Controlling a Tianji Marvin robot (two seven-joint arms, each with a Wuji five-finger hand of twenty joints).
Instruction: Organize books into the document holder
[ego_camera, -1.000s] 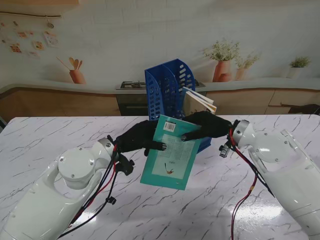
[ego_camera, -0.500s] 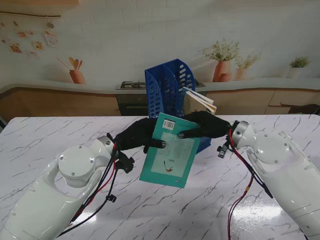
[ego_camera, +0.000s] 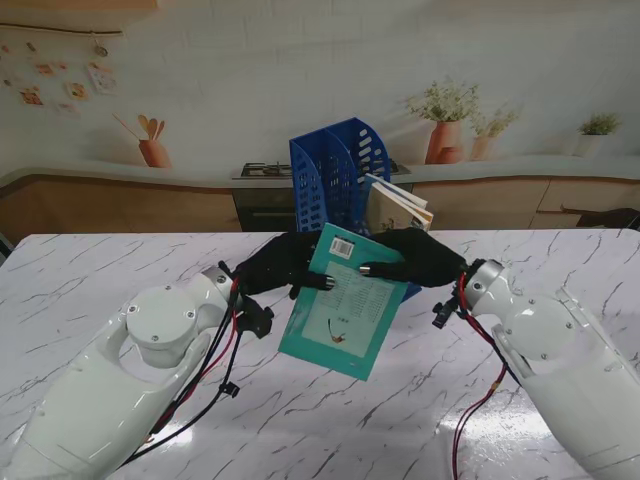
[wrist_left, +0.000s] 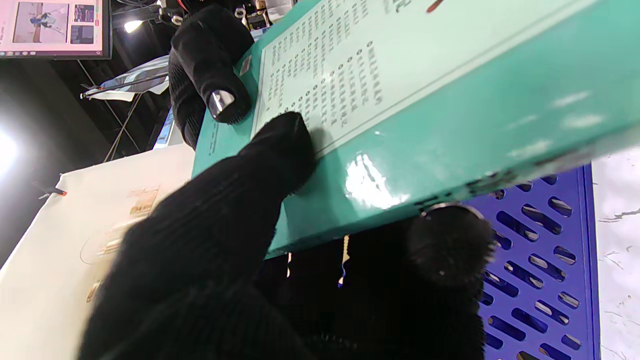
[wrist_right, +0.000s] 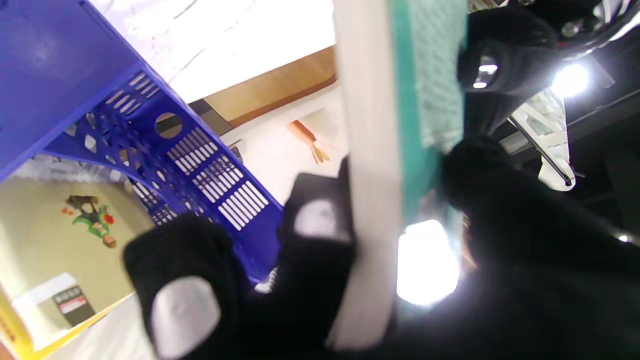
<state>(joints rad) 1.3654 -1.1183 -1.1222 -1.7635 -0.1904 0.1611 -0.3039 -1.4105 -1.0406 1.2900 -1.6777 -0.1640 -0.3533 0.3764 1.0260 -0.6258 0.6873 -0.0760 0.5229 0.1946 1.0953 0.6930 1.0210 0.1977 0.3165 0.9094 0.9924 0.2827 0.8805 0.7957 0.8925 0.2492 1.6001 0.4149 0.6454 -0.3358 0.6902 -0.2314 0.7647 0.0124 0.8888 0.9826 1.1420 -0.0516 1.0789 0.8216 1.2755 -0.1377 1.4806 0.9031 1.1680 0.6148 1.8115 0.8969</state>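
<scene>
Above the middle of the marble worktop (ego_camera: 120, 262) we hold a teal book (ego_camera: 340, 310) in the air with both arms, its back cover with a barcode and lines of print turned toward the stand camera. It tilts, its far top edge leaning toward the right and its near corner hanging lowest, clear of the worktop.

Our left robot hand (ego_camera: 280, 268) is closed on the book's left edge: in the left wrist view the thumb (wrist_left: 280, 150) presses on the printed cover and another fingertip (wrist_left: 450, 240) sits under the edge, so the cover is pinched between them. Our right robot hand (ego_camera: 415, 256) is closed on the book's right, far edge; the right wrist view shows the white page block (wrist_right: 367, 150) running between the black gloved fingers (wrist_right: 185, 295) on one side and the thumb on the teal cover side.

Just beyond the book stands the blue document holder (ego_camera: 340, 175), upright, with slotted walls and two compartments visible. Another book with a pale cover and cream pages (ego_camera: 400, 200) leans out of its right side. The teal book's far edge overlaps the holder's lower front in the stand view, yet we cannot tell whether they touch. Both wrist views show the holder's perforated blue wall (wrist_left: 540, 280) close behind the book.
</scene>
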